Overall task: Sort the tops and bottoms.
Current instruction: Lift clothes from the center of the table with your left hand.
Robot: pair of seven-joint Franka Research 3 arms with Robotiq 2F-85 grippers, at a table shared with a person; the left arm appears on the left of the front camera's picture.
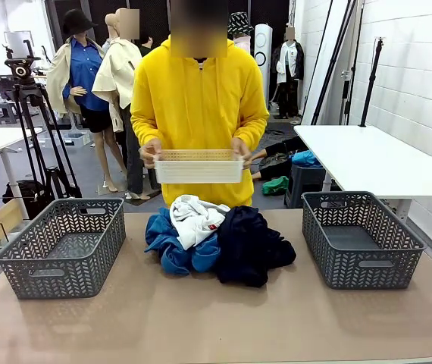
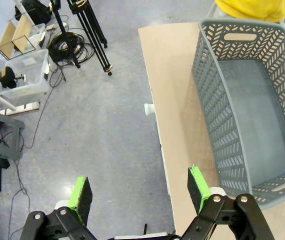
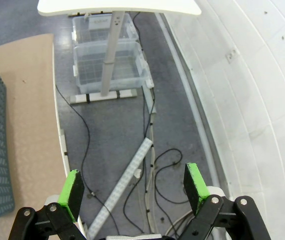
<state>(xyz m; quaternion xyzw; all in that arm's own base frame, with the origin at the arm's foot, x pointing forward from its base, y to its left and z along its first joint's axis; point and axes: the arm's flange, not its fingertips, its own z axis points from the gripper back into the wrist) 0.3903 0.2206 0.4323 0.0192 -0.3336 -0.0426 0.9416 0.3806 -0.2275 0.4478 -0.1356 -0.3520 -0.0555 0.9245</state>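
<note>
The clothes lie heaped mid-desk (image 1: 201, 326), long axis 9 to 3 o'clock: blue top (image 1: 169, 249) at 9, white top (image 1: 195, 218) at 12, navy bottoms (image 1: 250, 244) at 3. The left fingers (image 2: 80, 196) and right fingers (image 3: 72, 192) stand apart, holding nothing.

White brick wall (image 1: 413, 68), grey floor (image 2: 107, 125), white side table (image 1: 367, 155), black tripod (image 1: 28, 98).
</note>
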